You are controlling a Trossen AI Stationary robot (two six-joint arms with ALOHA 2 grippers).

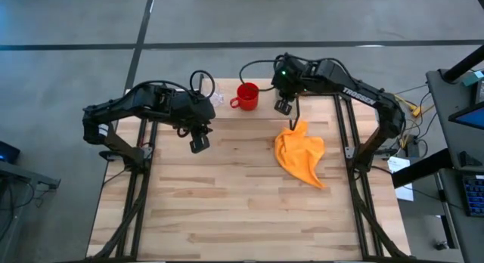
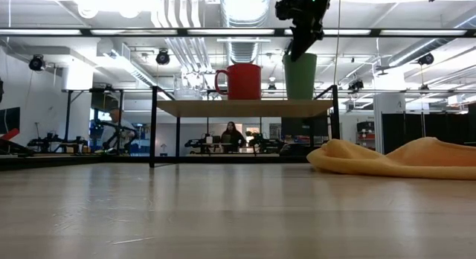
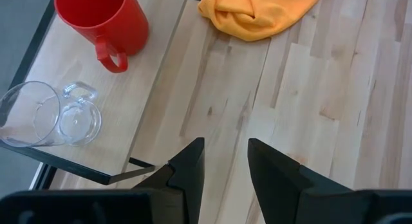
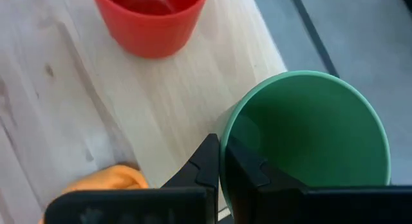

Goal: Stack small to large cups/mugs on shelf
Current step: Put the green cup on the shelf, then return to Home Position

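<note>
The low shelf (image 2: pixel 245 108) stands at the table's far edge. On it stand a red mug (image 2: pixel 242 82), a green cup (image 2: pixel 300 77) to the right of the mug, and a clear cup (image 3: pixel 38 114) to the mug's left. My right gripper (image 2: pixel 299 49) is above the green cup (image 4: pixel 309 134) and shut on its rim. In the high view the gripper (image 1: pixel 283 106) hides the green cup. My left gripper (image 1: pixel 199 144) is open and empty over the table, nearer than the shelf's left end; its own view (image 3: pixel 225 163) shows the gap. My right gripper holds the green cup by its rim (image 4: pixel 225 130), one finger outside the wall (image 4: pixel 205 163) and one inside (image 4: pixel 250 169). The fingers come from above, pointing down. The cup is upright, and in the low view its bottom (image 2: pixel 300 97) meets the shelf top.
An orange cloth (image 1: pixel 300 153) lies crumpled on the table just nearer than the shelf's right end and also shows in the low view (image 2: pixel 401 158). A person (image 2: pixel 232 134) is far off in the room behind the table. The near half of the tabletop (image 1: pixel 242 218) is bare wood.
</note>
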